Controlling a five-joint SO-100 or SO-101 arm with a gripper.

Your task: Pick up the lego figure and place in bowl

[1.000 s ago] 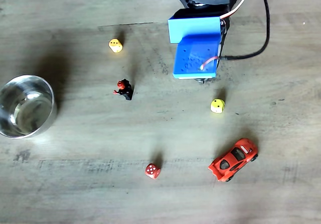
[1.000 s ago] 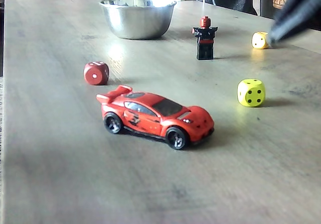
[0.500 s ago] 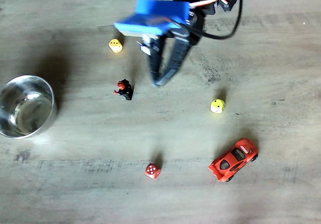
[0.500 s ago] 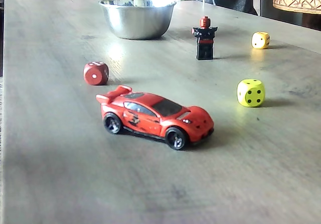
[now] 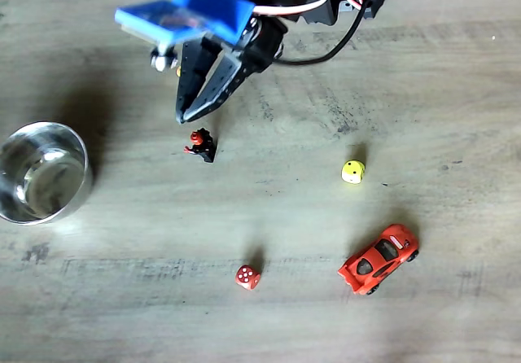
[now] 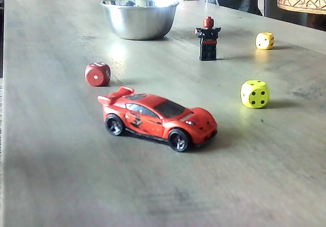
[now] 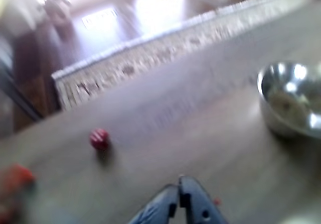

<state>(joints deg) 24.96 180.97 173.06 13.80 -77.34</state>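
Lego figure [image 5: 200,144] stood upright left of the middle of the top-down fixed view. The claw [image 5: 185,117] hung just above it in the frame, tips pressed together and holding nothing, so the claw needed to open and drop.

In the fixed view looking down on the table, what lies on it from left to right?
Bowl → lego figure → red dice → yellow-green dice → red toy car. The claw hangs above the table, just above the figure in the frame; the pale yellow dice is mostly hidden behind it, so it is left out.
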